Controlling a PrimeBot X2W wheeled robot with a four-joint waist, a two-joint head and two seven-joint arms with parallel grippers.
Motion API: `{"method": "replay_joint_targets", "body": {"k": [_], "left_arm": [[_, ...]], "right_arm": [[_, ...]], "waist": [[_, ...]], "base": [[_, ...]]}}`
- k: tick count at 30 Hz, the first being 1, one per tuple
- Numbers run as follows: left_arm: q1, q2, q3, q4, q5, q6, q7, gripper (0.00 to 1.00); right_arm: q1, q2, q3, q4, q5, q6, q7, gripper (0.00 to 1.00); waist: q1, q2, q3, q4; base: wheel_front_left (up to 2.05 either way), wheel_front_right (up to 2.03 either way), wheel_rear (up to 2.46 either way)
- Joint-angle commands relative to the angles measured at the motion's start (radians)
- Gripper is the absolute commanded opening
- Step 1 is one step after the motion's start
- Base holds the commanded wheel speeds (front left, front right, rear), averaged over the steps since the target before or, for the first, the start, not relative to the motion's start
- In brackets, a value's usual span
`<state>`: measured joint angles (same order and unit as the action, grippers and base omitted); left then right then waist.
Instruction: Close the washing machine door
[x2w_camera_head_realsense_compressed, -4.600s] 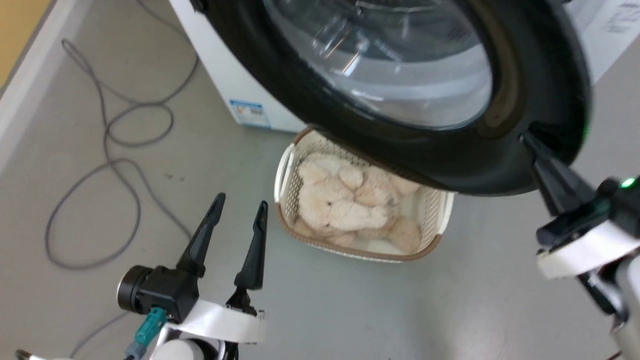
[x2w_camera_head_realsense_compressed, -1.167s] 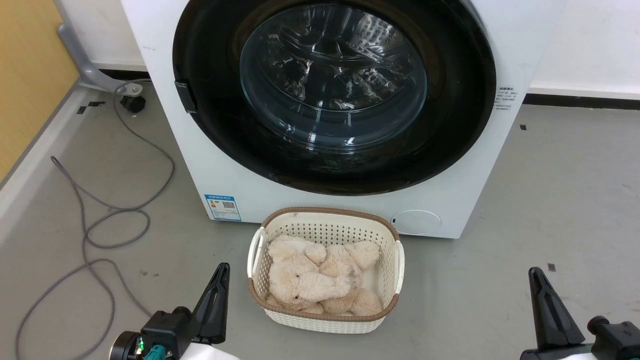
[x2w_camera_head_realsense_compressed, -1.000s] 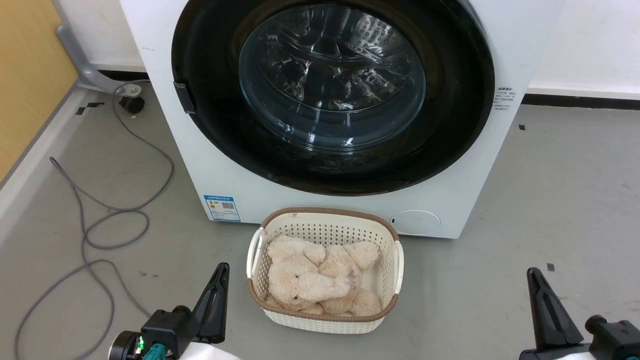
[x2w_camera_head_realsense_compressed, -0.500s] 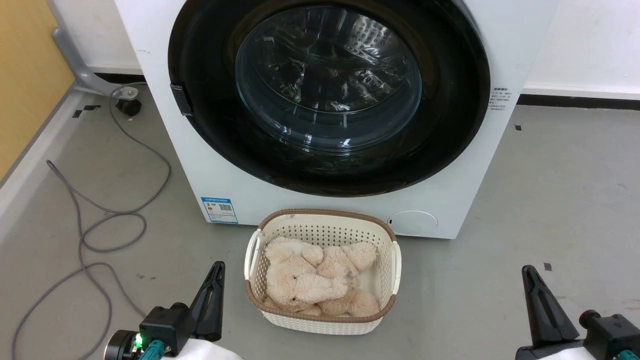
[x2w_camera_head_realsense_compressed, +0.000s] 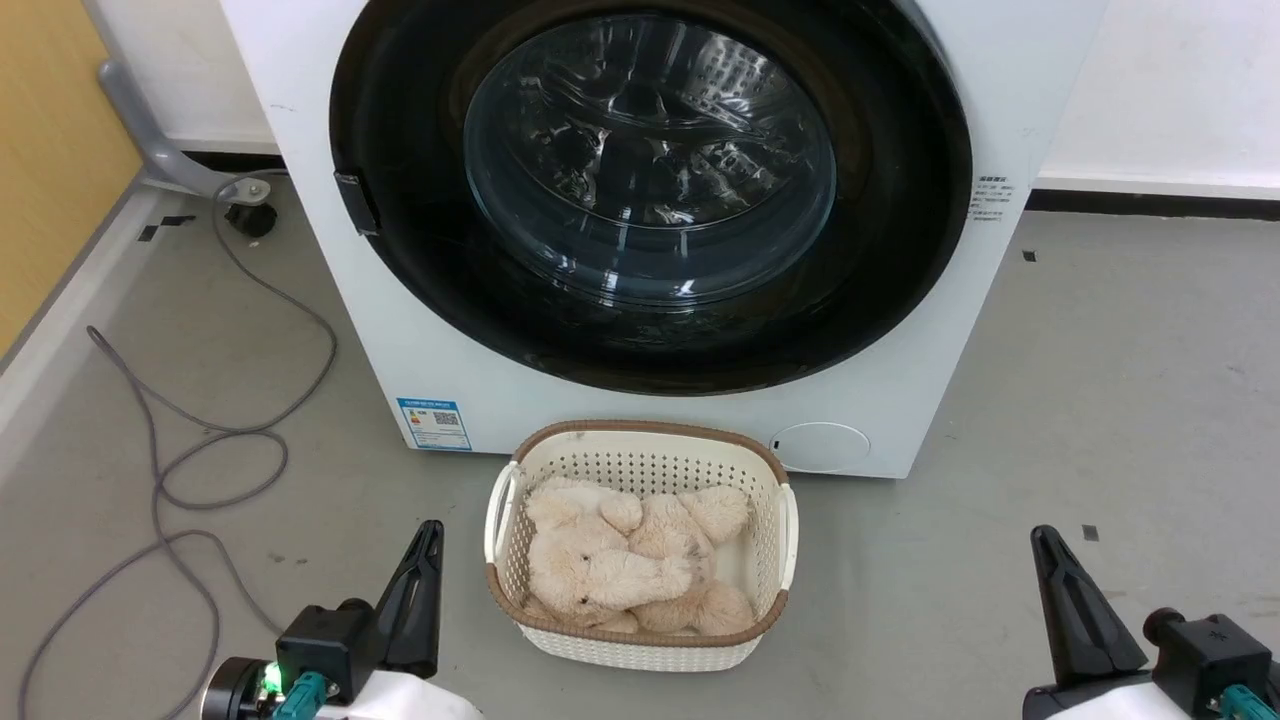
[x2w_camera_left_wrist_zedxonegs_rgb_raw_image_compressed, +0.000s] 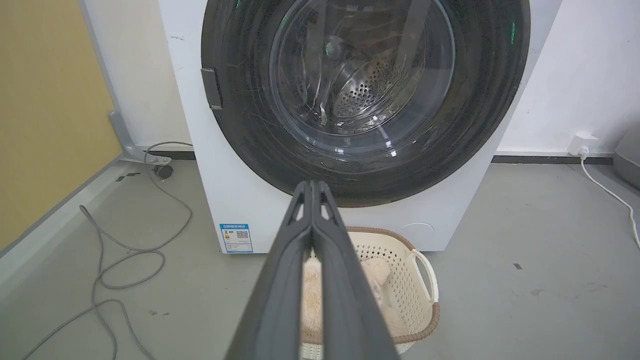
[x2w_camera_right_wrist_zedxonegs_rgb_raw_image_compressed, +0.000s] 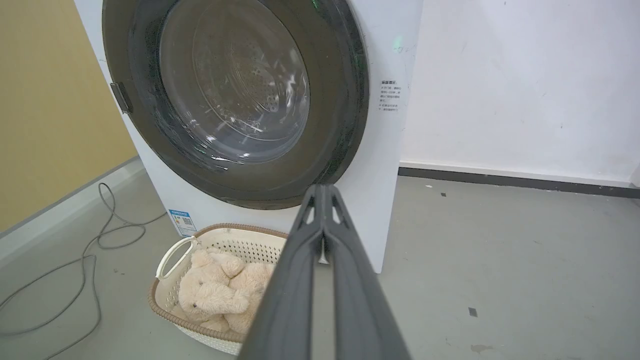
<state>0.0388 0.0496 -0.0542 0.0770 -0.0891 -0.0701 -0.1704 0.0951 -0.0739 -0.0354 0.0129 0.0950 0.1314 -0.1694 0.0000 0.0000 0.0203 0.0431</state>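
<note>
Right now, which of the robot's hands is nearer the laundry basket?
Left. The left hand is just off the basket's left side, near its front corner. The right hand is far off to the basket's right, across the floor.

You see a glossy black washing machine door (x2w_camera_head_realsense_compressed: 900, 200), white washing machine (x2w_camera_head_realsense_compressed: 420, 340), blue label sticker (x2w_camera_head_realsense_compressed: 434, 424), cream perforated basket (x2w_camera_head_realsense_compressed: 640, 465) rimmed brown, beige plush toy (x2w_camera_head_realsense_compressed: 600, 570), grey floor (x2w_camera_head_realsense_compressed: 1100, 400).

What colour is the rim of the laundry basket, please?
Brown, topping the cream perforated walls of the laundry basket; the head view shows it best.
</note>
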Motion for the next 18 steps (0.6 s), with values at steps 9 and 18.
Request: {"method": "replay_joint_targets", "body": {"k": [9, 18], "left_arm": [[-0.015, 0.000, 0.008, -0.013, 0.018, 0.012, 0.022, 0.00], [-0.018, 0.000, 0.014, -0.022, 0.028, 0.020, 0.043, 0.00]], "right_arm": [[-0.023, 0.008, 0.005, -0.005, -0.015, 0.000, 0.021, 0.00], [-0.033, 0.010, 0.009, -0.006, -0.026, 0.000, 0.041, 0.00]], "waist": [[0.0000, 0.0000, -0.002, -0.005], [0.0000, 0.0000, -0.005, -0.010]], "base": [[0.00, 0.00, 0.00], [0.00, 0.00, 0.00]]}}
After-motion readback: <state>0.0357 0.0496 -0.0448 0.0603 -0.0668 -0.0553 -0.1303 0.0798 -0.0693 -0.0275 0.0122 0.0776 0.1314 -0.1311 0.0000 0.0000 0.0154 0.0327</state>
